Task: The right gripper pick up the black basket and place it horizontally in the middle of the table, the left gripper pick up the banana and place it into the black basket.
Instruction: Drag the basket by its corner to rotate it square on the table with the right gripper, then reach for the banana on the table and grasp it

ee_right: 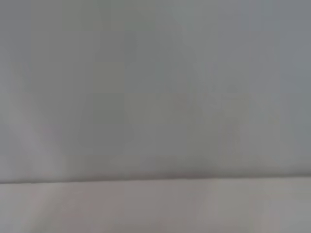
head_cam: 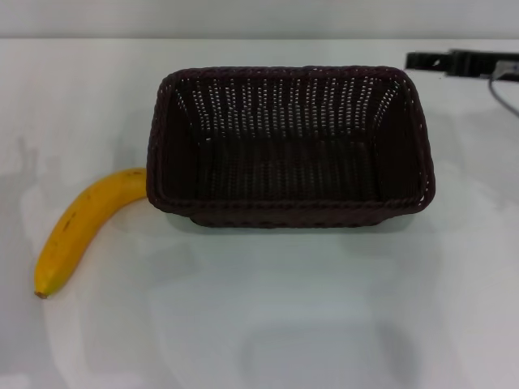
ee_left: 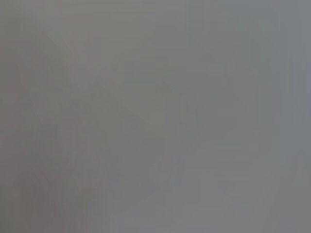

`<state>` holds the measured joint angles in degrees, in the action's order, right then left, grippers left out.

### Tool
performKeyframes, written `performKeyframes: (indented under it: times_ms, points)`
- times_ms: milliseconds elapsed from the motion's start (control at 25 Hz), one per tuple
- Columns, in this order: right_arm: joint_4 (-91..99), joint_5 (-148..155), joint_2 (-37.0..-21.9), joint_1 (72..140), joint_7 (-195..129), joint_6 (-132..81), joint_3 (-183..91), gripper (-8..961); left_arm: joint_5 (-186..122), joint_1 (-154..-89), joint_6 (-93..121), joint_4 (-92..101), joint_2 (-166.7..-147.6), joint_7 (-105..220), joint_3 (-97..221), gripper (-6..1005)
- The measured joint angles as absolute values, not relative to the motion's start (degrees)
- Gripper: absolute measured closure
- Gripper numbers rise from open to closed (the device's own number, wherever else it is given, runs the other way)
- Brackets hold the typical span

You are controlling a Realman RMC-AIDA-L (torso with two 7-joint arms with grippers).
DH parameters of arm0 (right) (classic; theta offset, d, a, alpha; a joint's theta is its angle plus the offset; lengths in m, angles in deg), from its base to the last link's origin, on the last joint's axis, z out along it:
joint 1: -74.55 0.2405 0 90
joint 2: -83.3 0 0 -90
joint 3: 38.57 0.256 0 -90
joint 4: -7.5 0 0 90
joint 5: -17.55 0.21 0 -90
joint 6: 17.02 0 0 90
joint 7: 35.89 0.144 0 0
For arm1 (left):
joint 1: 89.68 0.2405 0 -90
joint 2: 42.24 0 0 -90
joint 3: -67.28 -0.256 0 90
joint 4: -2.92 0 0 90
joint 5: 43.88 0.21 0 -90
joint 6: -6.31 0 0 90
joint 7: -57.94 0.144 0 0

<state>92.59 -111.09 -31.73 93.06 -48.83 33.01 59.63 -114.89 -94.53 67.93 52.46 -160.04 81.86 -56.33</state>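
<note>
banana [head_cam: 77, 231] touches black basket [head_cam: 288, 146]; right pincer [head_cam: 454, 61] lies far right, grip unclear.

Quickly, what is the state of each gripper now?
Left gripper: not in view.
Right gripper: at the table's far right edge, holding nothing; open or shut cannot be told.

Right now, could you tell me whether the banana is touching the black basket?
Touching, it seems: in the head view the banana's upper end meets the black basket's left wall with no gap.
</note>
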Motion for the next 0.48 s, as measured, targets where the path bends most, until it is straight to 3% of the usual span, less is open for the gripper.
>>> performKeyframes:
  times_ms: [120,480]
  points:
    - [90.60,-111.10,-31.78,93.93,-53.10,31.37,61.98,135,-114.89,-94.87,67.84,52.34,-160.03,82.22,-56.31,116]
    - [84.69,-109.07,-31.88,94.26,-67.28,15.39,62.87,140,-114.87,-95.56,68.15,52.24,-160.01,83.29,-55.99,116]
